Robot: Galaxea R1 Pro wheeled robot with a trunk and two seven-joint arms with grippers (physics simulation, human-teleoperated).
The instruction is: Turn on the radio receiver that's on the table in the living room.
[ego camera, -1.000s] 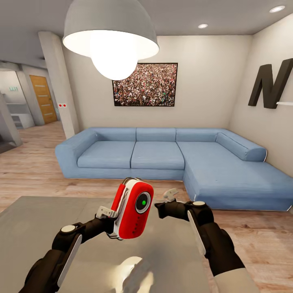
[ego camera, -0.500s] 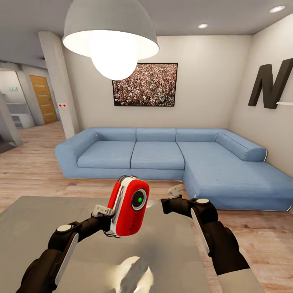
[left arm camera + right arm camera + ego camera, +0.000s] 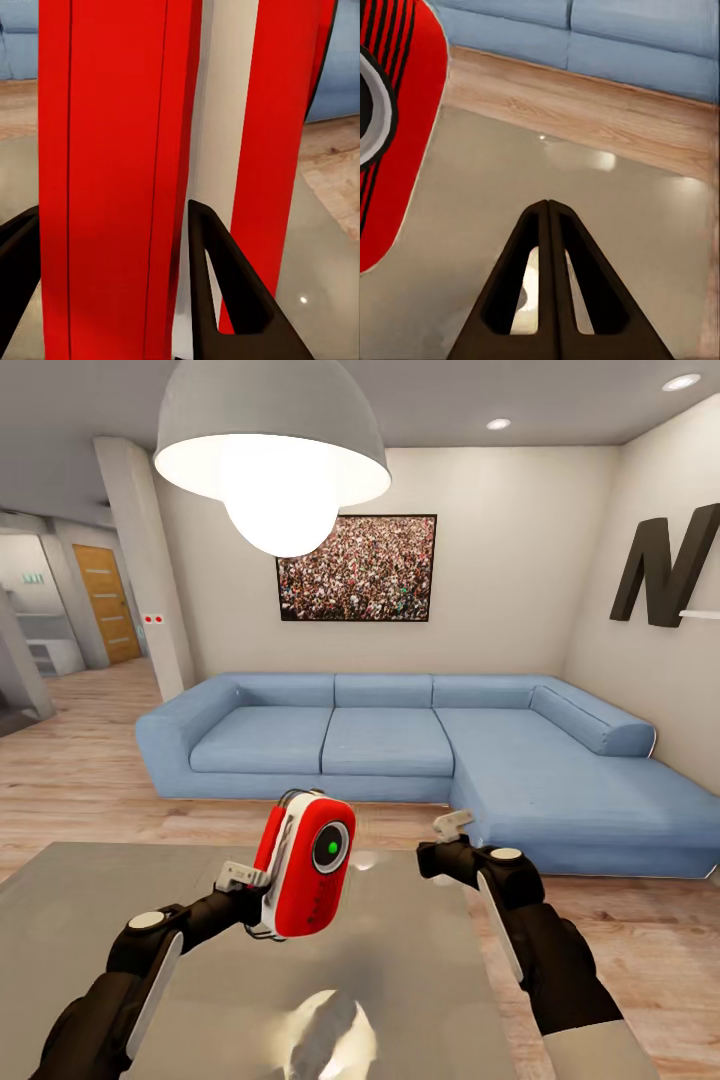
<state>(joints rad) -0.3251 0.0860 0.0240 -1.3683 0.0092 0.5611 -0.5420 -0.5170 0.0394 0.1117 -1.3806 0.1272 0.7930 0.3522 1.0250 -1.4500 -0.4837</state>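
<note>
While left pincer [image 3: 262,888] grips radio receiver [image 3: 305,880] by its side edge, unit hangs clear above grey worktop [image 3: 90,900], long axis near upright, slightly tilted, dial face toward camera. Right pincer [image 3: 452,826] lies off to receiver's right, apart from it, fingers [image 3: 547,285] pressed together, empty. Judgement: right arm is free one for pressing dial; dial's light is already green, and arm is drawing away rightward.

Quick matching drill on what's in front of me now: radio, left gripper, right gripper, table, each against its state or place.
Things:
1. radio receiver
2. left gripper
3. right gripper
4. table

States:
A. shut, holding nothing
B. glossy grey top under both arms
C. held up off the tabletop, dial facing the camera
D. clamped on the red body

Pairs: 1-C, 2-D, 3-A, 4-B
</note>
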